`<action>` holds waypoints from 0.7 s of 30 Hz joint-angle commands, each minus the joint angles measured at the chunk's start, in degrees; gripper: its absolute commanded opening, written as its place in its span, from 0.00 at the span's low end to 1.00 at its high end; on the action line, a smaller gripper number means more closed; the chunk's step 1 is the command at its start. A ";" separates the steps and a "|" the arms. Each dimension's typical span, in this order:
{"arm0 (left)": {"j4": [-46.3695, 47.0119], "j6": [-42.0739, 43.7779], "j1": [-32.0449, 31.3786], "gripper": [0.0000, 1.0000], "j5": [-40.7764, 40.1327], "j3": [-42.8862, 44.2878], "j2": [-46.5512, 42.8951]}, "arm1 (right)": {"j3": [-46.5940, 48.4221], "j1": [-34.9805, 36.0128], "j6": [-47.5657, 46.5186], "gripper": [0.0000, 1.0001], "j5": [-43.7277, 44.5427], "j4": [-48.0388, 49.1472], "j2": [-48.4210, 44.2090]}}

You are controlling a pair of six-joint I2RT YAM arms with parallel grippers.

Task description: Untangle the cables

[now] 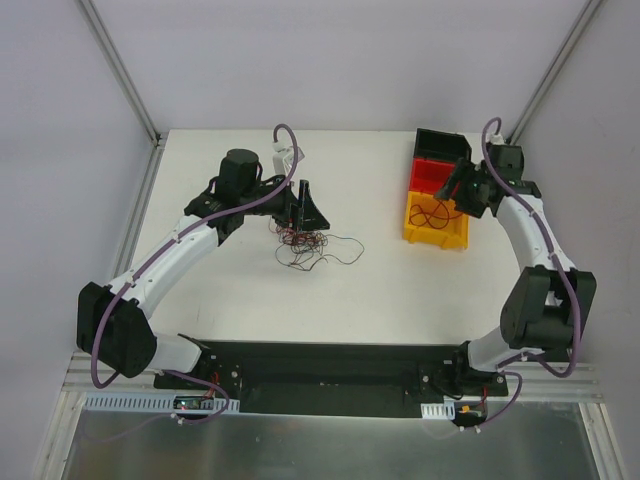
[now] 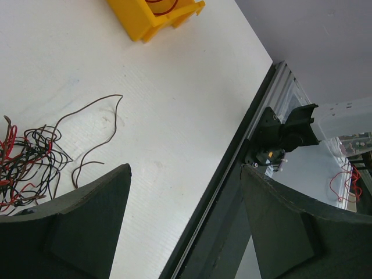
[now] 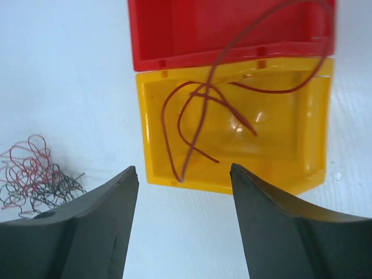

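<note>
The cables point(image 1: 305, 245) lie as a small red and black tangle on the white table, with one thin dark strand point(image 1: 345, 250) trailing to the right. My left gripper point(image 1: 303, 215) hangs open just behind the tangle. In the left wrist view the tangle point(image 2: 26, 165) lies left of the open gripper point(image 2: 186, 168), which holds nothing. One red cable point(image 3: 197, 122) lies in the yellow bin point(image 3: 232, 189), and its far end loops over the red bin point(image 3: 232, 58). My right gripper point(image 3: 184, 168) is open and empty, above the yellow bin point(image 1: 435, 238).
A black bin point(image 1: 440, 148) stands behind the red bin point(image 1: 432, 178) at the back right. A small white camera point(image 1: 285, 158) sits on my left gripper. The black rail point(image 2: 232, 192) marks the table's near edge, with a clear container point(image 2: 349, 122) beyond it.
</note>
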 commanded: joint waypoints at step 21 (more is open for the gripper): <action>1.57 1.05 -0.48 0.75 1.32 0.01 0.51 | 2.12 -7.21 16.37 0.53 -2.91 14.32 9.98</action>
